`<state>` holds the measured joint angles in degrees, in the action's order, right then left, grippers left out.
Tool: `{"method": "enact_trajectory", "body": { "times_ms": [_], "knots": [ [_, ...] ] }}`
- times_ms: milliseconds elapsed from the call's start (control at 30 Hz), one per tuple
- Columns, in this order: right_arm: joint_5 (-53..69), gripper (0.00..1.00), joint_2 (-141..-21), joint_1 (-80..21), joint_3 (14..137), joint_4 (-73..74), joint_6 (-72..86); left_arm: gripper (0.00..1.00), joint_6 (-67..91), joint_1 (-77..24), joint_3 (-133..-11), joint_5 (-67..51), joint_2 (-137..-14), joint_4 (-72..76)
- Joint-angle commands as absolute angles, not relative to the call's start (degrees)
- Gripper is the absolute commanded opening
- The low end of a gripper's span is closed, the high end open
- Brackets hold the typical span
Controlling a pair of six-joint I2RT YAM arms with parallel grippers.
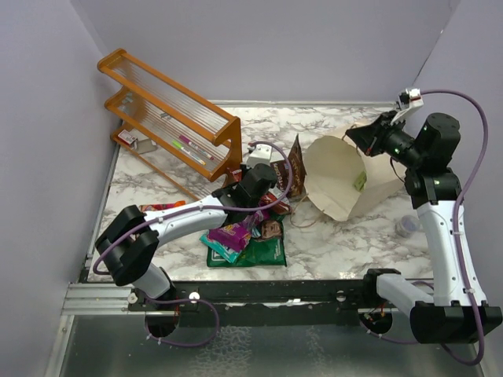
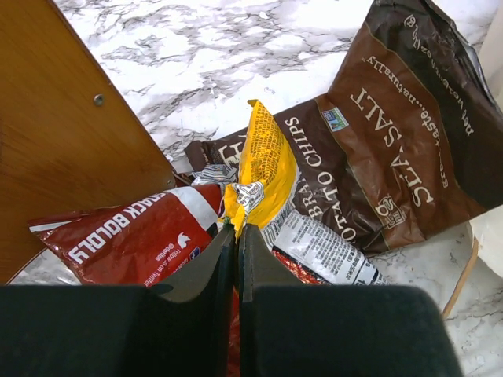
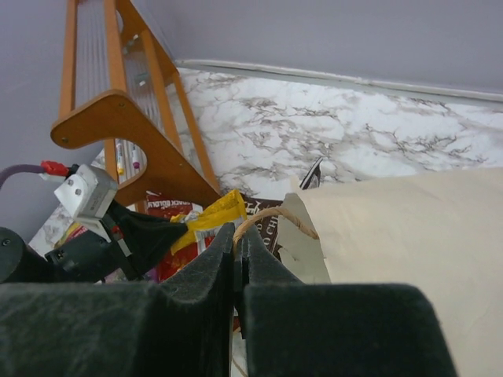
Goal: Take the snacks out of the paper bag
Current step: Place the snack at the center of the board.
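The beige paper bag (image 1: 346,182) lies tipped on the marble, its mouth toward the left. My right gripper (image 1: 352,133) holds its handle; in the right wrist view the gripper (image 3: 238,232) is shut on the brown string handle (image 3: 277,214) beside the bag's wall (image 3: 393,236). Snacks lie in a pile left of the bag: a green packet (image 1: 250,253), a purple one (image 1: 230,233) and a dark brown chips bag (image 1: 297,163). My left gripper (image 2: 236,229) is shut on the corner of a yellow packet (image 2: 269,165), between a red packet (image 2: 134,239) and the brown chips bag (image 2: 393,141).
An orange wooden slatted rack (image 1: 169,118) with pens (image 1: 193,147) stands at the back left, close to my left gripper. A small clear cap (image 1: 406,226) sits on the table right of the bag. Purple walls close in the left, back and right sides.
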<state>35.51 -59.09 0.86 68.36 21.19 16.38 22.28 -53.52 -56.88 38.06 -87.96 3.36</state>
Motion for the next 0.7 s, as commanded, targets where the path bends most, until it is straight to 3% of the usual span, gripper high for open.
{"method": "enact_trajectory", "body": {
  "times_ms": [0,267,433,533,667],
  "knots": [
    [35.1,0.01,-59.9,1.1,73.9,15.8,18.6,0.0,25.6,-52.7,-57.3,35.8,-88.1,3.4],
    [35.5,0.01,-69.7,1.1,85.3,13.9,10.8,0.0,29.4,-52.3,-55.6,33.6,-87.0,2.3],
    [50.3,0.01,-76.8,1.1,93.2,17.0,10.5,0.0,30.6,-52.3,-54.6,33.0,-86.5,2.2],
    [59.5,0.01,-77.5,1.1,91.4,12.1,14.7,0.01,31.0,-52.2,-54.8,32.6,-86.8,2.2],
    [61.7,0.01,-75.2,1.1,85.7,10.2,17.8,0.04,31.1,-52.2,-55.4,32.0,-87.0,2.0]
  ]
}}
